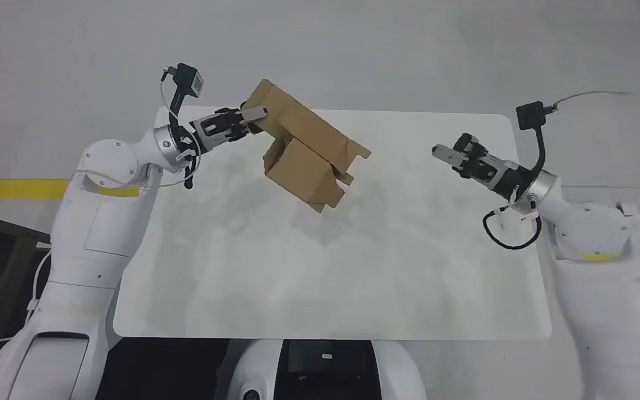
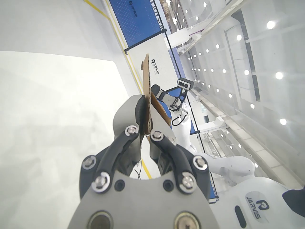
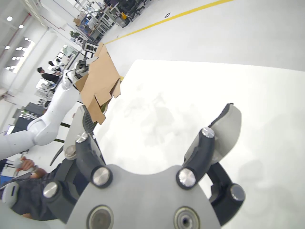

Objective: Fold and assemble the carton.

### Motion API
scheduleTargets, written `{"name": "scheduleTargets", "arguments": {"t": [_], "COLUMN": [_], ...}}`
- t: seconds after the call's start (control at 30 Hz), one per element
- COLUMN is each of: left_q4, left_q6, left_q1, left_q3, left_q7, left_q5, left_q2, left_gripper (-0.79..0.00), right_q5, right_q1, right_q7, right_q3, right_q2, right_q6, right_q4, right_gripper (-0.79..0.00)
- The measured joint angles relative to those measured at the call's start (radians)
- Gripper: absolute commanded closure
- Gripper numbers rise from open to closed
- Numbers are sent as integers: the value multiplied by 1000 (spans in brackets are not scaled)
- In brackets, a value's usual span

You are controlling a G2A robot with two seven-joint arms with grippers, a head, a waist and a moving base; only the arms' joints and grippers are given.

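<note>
A brown cardboard carton (image 1: 305,145), partly folded with loose flaps, hangs tilted in the air over the back left of the white table (image 1: 330,280). My left gripper (image 1: 258,115) is shut on its upper corner; in the left wrist view the carton's edge (image 2: 147,91) sits pinched between the gripper (image 2: 145,117) pads. My right gripper (image 1: 447,153) hovers over the table's right side, open and holding nothing, well apart from the carton. In the right wrist view the carton (image 3: 101,82) shows far beyond the spread fingers (image 3: 227,122) of that gripper (image 3: 157,117).
The table has bare white surface below and in front of the carton. Its right edge (image 1: 535,200) lies under my right arm. Floor with a yellow line (image 1: 30,188) lies to the left.
</note>
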Motion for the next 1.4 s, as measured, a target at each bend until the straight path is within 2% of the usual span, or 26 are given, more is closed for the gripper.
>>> {"name": "scheduleTargets", "arguments": {"t": [0.13, 0.27, 0.63, 0.93, 1.4], "left_q4": [58, 106, 197, 199, 185], "left_q6": [-31, -76, -154, -133, -120], "left_q1": [-47, -94, -202, -228, -214], "left_q3": [44, 103, 262, 335, 335], "left_q7": [-96, -155, -340, -358, -332], "left_q5": [-40, -46, -165, -195, -185], "left_q2": [-13, -31, -96, -119, -119], "left_gripper": [0, 0, 0, 0, 0], "right_q5": [121, 188, 318, 445, 437], "right_q1": [35, 93, 153, 210, 205], "right_q7": [58, 135, 191, 271, 267], "right_q3": [-54, -120, -191, -286, -292], "right_q2": [-6, -13, -24, -46, -46], "right_q6": [-11, 22, 36, -16, -10], "right_q4": [66, 116, 214, 264, 255], "right_gripper": [-785, -785, -785, -785, -785]}}
